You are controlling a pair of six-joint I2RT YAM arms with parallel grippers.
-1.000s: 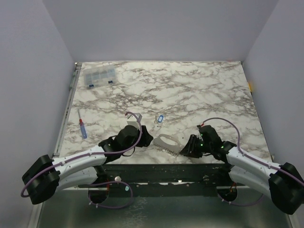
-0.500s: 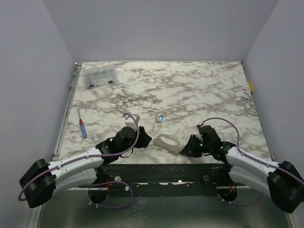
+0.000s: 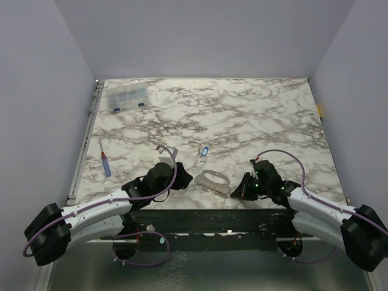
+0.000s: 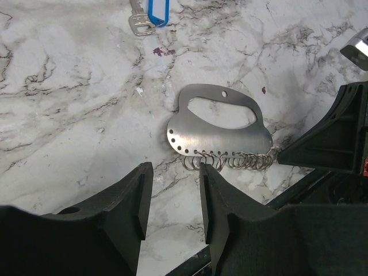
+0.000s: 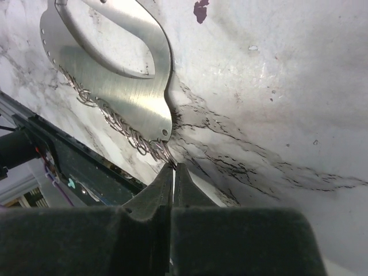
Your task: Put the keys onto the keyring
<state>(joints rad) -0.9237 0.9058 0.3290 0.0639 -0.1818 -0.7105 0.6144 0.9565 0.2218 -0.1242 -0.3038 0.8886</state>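
Note:
The keyring holder, a flat steel plate (image 3: 212, 179) (image 4: 221, 129) (image 5: 115, 75) with a handle cutout, lies near the table's front edge. A row of several thin wire keyrings (image 4: 230, 161) (image 5: 132, 135) hangs from its holes. My right gripper (image 3: 244, 185) (image 5: 173, 167) is shut on the keyring at the plate's right end. My left gripper (image 3: 185, 179) (image 4: 175, 172) is open with nothing between its fingers, just short of the left end of the ring row. A key with a blue tag (image 3: 204, 151) (image 4: 155, 11) lies beyond the plate.
A clear compartment box (image 3: 126, 97) sits at the far left. A screwdriver with a blue and red handle (image 3: 105, 163) lies by the left rail. The table's front edge (image 4: 241, 221) runs right beside the plate and both grippers.
My right gripper has closed on the end ring. The plate has shifted slightly, and its ring edge now shows from above. The left arm has drawn back a little to the left.

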